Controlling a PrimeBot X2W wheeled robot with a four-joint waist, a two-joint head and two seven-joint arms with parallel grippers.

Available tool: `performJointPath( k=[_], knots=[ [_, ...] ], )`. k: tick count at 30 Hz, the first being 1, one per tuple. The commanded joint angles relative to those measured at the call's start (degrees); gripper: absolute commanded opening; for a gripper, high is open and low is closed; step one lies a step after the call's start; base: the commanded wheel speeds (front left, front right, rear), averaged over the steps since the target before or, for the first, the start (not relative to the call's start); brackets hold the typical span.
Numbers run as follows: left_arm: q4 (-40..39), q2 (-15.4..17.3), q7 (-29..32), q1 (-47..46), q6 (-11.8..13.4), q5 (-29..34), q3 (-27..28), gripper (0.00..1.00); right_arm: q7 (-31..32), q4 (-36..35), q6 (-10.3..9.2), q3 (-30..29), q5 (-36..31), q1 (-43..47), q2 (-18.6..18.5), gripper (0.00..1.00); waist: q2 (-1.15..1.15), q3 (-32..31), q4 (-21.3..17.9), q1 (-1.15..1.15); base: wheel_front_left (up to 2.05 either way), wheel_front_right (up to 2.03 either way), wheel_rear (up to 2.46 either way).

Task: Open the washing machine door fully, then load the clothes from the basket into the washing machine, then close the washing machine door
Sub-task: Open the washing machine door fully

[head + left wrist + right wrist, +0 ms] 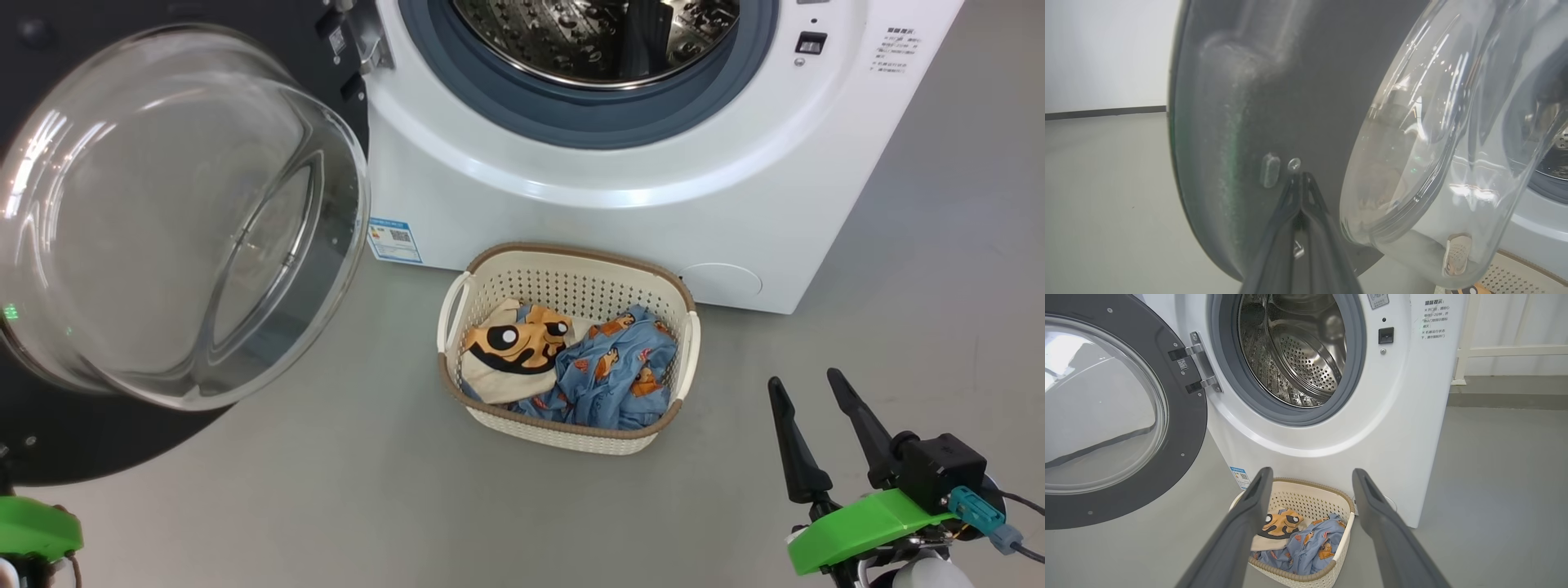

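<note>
Pressure belongs on the dark rim of the washing machine door (1290, 81), not the glass (1433, 143); my left jaws are closed, right jaws spread, both empty.

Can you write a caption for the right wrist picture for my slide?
Open right gripper points toward the basket of clothes, in front of the washing machine with its door open.

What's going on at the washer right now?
The washing machine door is swung wide open, and the shut left claw has its tips at the door's dark inner face. The right claw hangs open and empty, aimed at the basket on the floor before the washing machine. The clothes lie in the basket; the drum looks empty.
</note>
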Motion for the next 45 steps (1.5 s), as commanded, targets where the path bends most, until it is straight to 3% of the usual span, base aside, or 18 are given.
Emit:
performJointPath(
  k=[1, 21, 39, 40, 41, 42, 45],
  knots=[
    [-1.26, 2.54, -0.43, -2.04, -0.53, 0.95, 2.73, 0.0, -0.69, -1.09, 0.09, 1.41, 0.35, -0.86, 0.12, 1.0, 0.0, -0.49, -0.07, 0.0, 0.0, 0.0, 0.0],
    [-17.49, -6.13, -0.43, 3.69, -3.32, 6.97, -1.08, 0.0, -0.69, -1.71, 0.09, 1.13, 1.17, 0.78, 0.57, 1.0, 0.0, -2.75, -1.69, 0.0, 0.0, 0.0, 0.0],
    [-28.55, -8.34, -0.44, 10.13, -5.14, 8.07, -12.41, 0.0, -0.69, -1.62, 0.09, 1.24, 1.7, 1.73, 0.66, 1.0, 0.0, -5.34, -5.85, 0.0, 0.0, 0.0, 0.0],
    [-28.45, -8.25, -0.44, 10.62, -5.22, 7.93, -13.21, 0.11, -0.69, -1.71, 0.09, 1.23, 1.71, 1.78, 0.66, 1.0, 0.0, -5.46, -6.17, 0.0, 0.0, 0.0, 0.0],
    [-28.41, -8.21, -0.44, 11.02, -5.29, 7.62, -13.89, 0.52, -0.69, -1.81, 0.09, 1.28, 1.7, 1.83, 0.67, 1.0, 0.0, -5.57, -6.49, 0.0, 0.0, 0.0, 0.0],
    [-28.49, -8.19, -0.44, 11.33, -5.34, 7.24, -14.46, 1.0, -0.69, -1.88, 0.09, 1.42, 1.73, 1.86, 0.67, 1.0, 0.0, -5.62, -6.85, 0.0, 0.0, 0.0, 0.0],
    [-28.06, -8.05, -0.44, 12.26, -5.43, 6.51, -15.6, 1.0, -0.69, -2.07, 0.09, 1.84, 1.68, 1.91, 0.45, 1.0, 0.0, -5.81, -7.88, 0.0, 0.0, 0.0, 0.0]
  ],
)
